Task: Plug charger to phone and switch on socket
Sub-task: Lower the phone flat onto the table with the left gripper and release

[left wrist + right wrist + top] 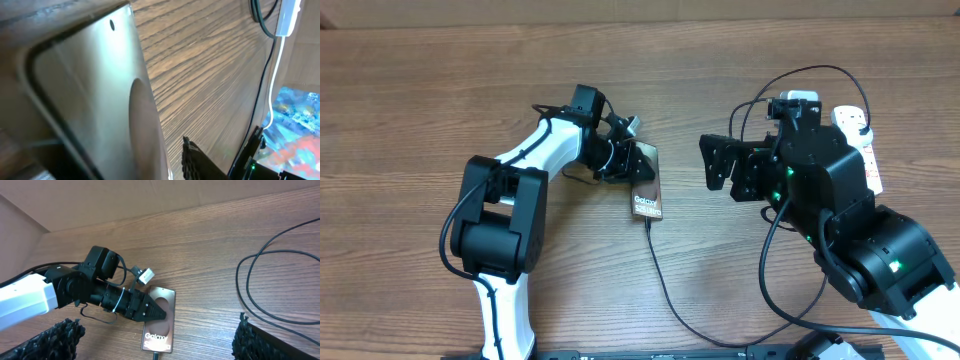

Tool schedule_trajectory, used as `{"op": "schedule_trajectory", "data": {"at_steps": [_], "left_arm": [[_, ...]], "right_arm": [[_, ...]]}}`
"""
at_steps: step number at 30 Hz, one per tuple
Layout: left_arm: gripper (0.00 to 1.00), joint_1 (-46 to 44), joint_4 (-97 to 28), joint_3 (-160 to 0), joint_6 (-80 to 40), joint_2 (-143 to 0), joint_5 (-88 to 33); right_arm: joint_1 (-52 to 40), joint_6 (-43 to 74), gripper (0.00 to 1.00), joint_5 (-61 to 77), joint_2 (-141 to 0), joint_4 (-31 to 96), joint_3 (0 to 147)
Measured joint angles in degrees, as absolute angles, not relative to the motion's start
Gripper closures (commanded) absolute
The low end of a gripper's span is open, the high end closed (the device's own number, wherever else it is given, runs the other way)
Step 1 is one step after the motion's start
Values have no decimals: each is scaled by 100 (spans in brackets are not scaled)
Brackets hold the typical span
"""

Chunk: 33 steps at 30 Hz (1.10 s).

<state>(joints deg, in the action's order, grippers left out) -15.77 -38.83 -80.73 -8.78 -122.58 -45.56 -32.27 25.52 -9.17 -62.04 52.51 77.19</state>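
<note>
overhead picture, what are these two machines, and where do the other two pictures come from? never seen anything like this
Those are two robot arms at a wooden table, each ending in a two-finger gripper. The overhead picture looks down from above. The other two come from small cameras on the arms' wrists. On the table lie a phone, a black charger cable reaching its lower end, and a white power strip. The left gripper is at the phone's left edge, but I cannot tell whether it grips it. The right gripper is open and holds nothing.

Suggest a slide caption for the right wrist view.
Left gripper at the edge of a Galaxy phone on the wooden table, black charger cable looping nearby.
</note>
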Motion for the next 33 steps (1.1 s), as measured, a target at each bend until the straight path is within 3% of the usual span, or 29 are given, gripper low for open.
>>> {"op": "schedule_trajectory", "data": {"at_steps": [4, 11, 20, 22, 33], "left_arm": [[57, -1577, -3883, -8073, -882, -12258, -4539], [31, -1584, -3907, -8073, -902, -12258, -4536], [20, -1712, -3935, -8073, -897, -12258, -4515], [0, -1719, -3962, -8086, -897, -12258, -4493], [0, -1767, -4136, -8182, -880, -12173, -4298]], "right_arm": [[-3227, 2552, 0, -906, -6204, 5256, 7719], [-3229, 2552, 0, -895, -6204, 5323, 7719], [-3227, 2554, 0, -897, -6204, 5378, 7719], [-3227, 2552, 0, -895, -6204, 5378, 7719], [-3227, 2550, 0, -895, -6346, 5459, 7719]]}}
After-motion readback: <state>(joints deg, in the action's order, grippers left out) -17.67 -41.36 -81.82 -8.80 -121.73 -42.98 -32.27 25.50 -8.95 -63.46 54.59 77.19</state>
